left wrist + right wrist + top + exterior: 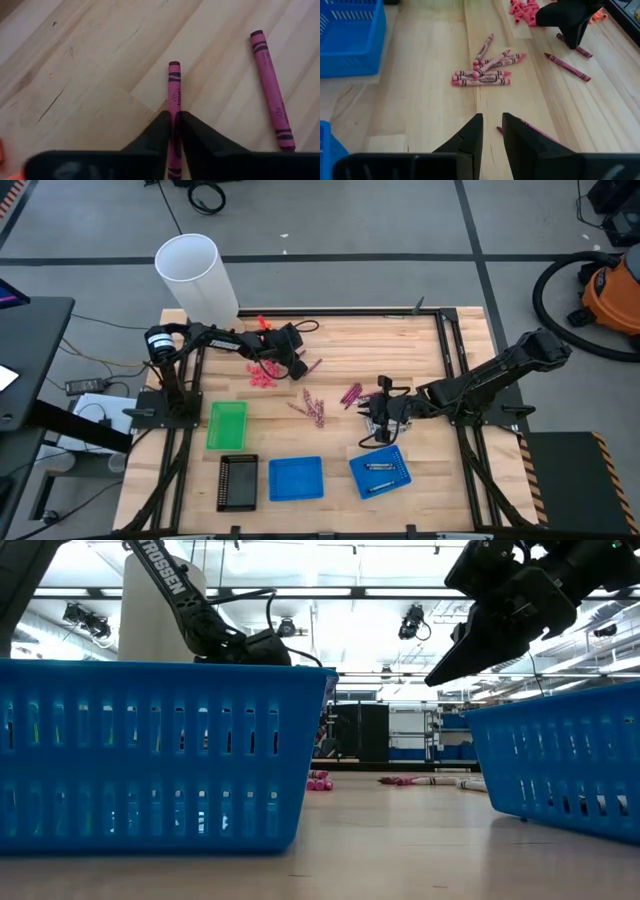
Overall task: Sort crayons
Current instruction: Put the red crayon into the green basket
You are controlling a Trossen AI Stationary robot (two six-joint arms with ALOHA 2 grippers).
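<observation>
**Now: left jaws pinch a magenta crayon**

Down at the tabletop, the left gripper (174,131) has its fingers pressed against both sides of a magenta crayon (173,85), which lies flat on the wooden table (90,75) and pokes out ahead of the tips. A second magenta crayon (270,90) lies just beside it, not touching. From above, this gripper (296,364) sits toward 11 o'clock of the table centre, with small pink pieces (262,373) near it.

The right gripper (491,131) holds nothing; its jaws stand a narrow gap apart above the wood. It hovers toward 4 o'clock (380,418), just beyond the right blue tray (380,471), which holds a few grey crayons. A loose pile of crayons (485,70) lies between the two grippers. Along the 6 o'clock edge sit a black tray (238,482) and a middle blue tray (296,478), with a green tray behind the black one.
</observation>
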